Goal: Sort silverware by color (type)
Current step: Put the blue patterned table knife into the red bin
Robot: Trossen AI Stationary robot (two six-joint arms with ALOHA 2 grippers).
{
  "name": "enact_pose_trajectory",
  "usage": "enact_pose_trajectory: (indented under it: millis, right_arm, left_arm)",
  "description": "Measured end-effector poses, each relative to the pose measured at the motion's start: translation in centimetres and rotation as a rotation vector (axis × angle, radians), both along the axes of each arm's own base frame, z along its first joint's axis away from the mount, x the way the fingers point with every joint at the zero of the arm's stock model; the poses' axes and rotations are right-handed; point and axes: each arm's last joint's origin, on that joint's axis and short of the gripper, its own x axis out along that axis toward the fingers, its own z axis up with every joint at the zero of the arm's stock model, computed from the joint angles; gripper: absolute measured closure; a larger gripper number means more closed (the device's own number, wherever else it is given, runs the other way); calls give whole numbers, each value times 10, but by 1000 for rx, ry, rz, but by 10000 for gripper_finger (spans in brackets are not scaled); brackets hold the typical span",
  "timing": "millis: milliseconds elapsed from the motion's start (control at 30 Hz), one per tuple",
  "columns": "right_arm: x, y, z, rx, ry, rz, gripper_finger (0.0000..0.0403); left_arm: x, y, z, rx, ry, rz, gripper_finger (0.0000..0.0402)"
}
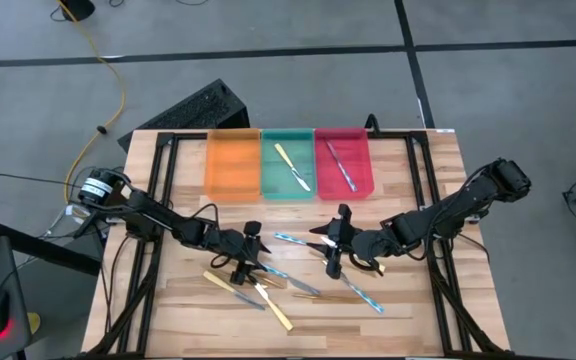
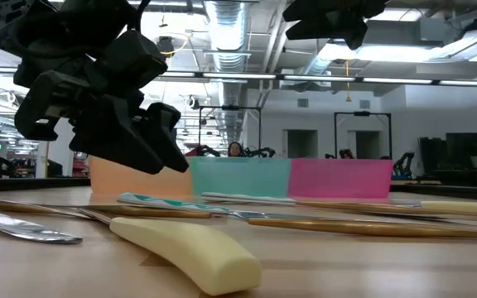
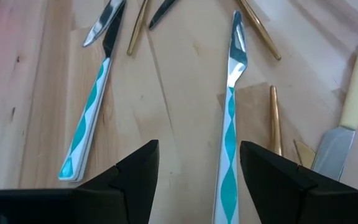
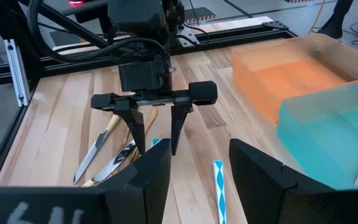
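Silverware lies scattered on the wooden table (image 1: 418, 200): teal-patterned pieces (image 1: 293, 240), bronze-gold ones (image 1: 323, 296) and yellow-handled ones (image 1: 273, 305). My left gripper (image 3: 197, 174) hangs low and open over the table. Its fingers stand on either side of the handle of a teal-patterned knife (image 3: 229, 143), and I see no touch. The right wrist view shows that gripper (image 4: 157, 144) from in front. My right gripper (image 4: 197, 174) is open and holds nothing, higher up and facing the left one, above another teal-patterned piece (image 4: 218, 186).
Orange (image 1: 233, 165), green (image 1: 288, 165) and red (image 1: 343, 165) trays stand side by side at the far edge. The green one holds a yellow-handled piece (image 1: 290, 165), the red one a bluish-handled piece (image 1: 341, 167). Black rails (image 1: 158, 200) run along both sides of the table.
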Motion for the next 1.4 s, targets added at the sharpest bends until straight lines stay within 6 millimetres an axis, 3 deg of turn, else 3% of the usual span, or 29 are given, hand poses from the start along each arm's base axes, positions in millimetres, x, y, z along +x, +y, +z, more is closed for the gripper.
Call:
enact_pose_trajectory:
  millis: [433,700,1400]
  right_arm:
    - [0,0,0,0,0,0,217]
    - [0,0,0,-1,1,0,217]
    - [-1,0,-1,-7,15,1,217]
  left_arm:
    - [-1,-7,1,43,-23,-2,193]
    - [7,-10,-16,-10,-3,-39,193]
    - [10,-1,-29,-11,79,-145,194]
